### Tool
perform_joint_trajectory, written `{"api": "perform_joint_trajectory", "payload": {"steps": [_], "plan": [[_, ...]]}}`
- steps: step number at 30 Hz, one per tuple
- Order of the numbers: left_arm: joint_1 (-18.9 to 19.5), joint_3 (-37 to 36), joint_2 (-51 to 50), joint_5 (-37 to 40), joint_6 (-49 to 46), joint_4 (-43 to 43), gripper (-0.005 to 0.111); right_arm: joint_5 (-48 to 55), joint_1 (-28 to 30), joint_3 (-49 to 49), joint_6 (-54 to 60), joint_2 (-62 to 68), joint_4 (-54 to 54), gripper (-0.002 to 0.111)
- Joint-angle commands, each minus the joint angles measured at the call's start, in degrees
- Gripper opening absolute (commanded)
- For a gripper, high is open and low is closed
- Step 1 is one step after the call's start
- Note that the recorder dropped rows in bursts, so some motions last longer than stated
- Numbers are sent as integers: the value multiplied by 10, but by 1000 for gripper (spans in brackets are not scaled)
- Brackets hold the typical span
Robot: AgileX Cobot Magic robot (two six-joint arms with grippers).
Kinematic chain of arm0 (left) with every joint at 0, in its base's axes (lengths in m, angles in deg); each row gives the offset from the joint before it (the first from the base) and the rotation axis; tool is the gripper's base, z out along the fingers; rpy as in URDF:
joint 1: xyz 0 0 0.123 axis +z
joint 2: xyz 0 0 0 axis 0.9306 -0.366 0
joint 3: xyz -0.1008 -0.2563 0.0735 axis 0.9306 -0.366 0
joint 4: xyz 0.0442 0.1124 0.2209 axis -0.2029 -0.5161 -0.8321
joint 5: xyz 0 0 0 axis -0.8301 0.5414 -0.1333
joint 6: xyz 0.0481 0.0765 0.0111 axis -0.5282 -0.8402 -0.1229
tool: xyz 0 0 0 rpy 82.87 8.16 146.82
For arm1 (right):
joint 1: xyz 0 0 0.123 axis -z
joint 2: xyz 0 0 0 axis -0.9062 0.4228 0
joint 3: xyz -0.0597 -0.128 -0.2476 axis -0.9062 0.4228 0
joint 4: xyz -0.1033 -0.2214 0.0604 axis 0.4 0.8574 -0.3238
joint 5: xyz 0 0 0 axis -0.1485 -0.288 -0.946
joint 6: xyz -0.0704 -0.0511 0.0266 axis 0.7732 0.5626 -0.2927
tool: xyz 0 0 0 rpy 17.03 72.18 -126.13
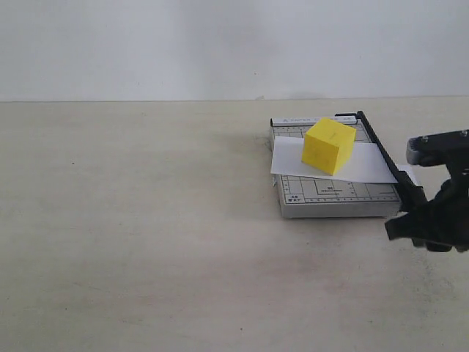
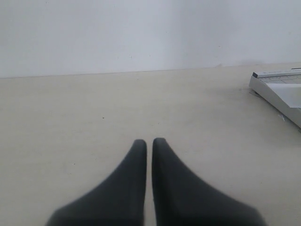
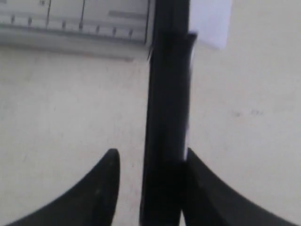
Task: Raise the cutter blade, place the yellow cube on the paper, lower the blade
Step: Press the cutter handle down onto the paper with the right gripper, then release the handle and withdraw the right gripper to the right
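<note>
- A bare beige tabletop [image 1: 146, 235] runs back to a plain white wall [image 1: 220, 44]; everything in use sits to the right.
- The bright yellow solid cube [image 1: 329, 146] rests on the white rectangular sheet of paper [image 1: 366, 165], which lies across the small grey gridded cutter base [image 1: 337, 198].
- The long thin black cutter blade [image 1: 381, 150] lies flat along the base's right edge, so the work looks all but finished, with only letting go left.
- The right gripper [image 3: 149, 155] straddles the thick black handle [image 3: 164, 94]. One finger touches it and the other stands apart, so the jaws are parted and clamp nothing.
- To finish well, I would spread the jaws until both fingers are clear, then draw straight back along the handle's line. A sideways pull could nudge the base and shift the paper.
- The left gripper [image 2: 149, 141] is closed on nothing, over bare table well apart from the cutter.
- Only the right wrist view shows the gap beside the handle, and only the exterior view shows the cube. The left wrist view catches just a corner of the base.
</note>
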Motion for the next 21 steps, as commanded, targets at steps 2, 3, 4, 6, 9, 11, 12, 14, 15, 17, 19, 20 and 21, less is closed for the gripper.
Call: {"api": "perform_joint_trajectory", "payload": {"steps": [2,3,4,6,9,11,12,14,15,17,19,20,21], "plan": [[2,-2,4,-4,5,-1,4,78,-9,7,4,-40,-18,49],[2,-2,4,-4,5,-1,4,97,-9,7,-1,-55,-18,49],[2,-2,4,-4,5,-1,4,119,-9,7,-10,-72,-18,49],[2,-2,4,-4,5,-1,4,171,-9,7,-23,-109,-18,49],[2,-2,4,-4,5,-1,4,233,-9,7,-33,-188,-18,49],[2,-2,4,-4,5,-1,4,243,-9,13,-45,-265,-37,49],[2,-2,4,-4,5,-1,4,233,-10,18,-48,-312,-44,49],[2,-2,4,-4,5,-1,4,168,-10,46,-55,-422,-65,45],[2,-2,4,-4,5,-1,4,130,-10,67,-55,-471,-72,41],[2,-2,4,-4,5,-1,4,34,-10,116,-38,-598,-78,24],[2,-2,4,-5,5,-1,4,-23,-10,159,-25,-705,-76,-1],[2,-2,4,-5,5,-1,4,-37,-10,180,-25,-756,-75,0],[2,-2,4,-5,5,-1,4,-45,-10,196,-25,-792,-74,0]]}}
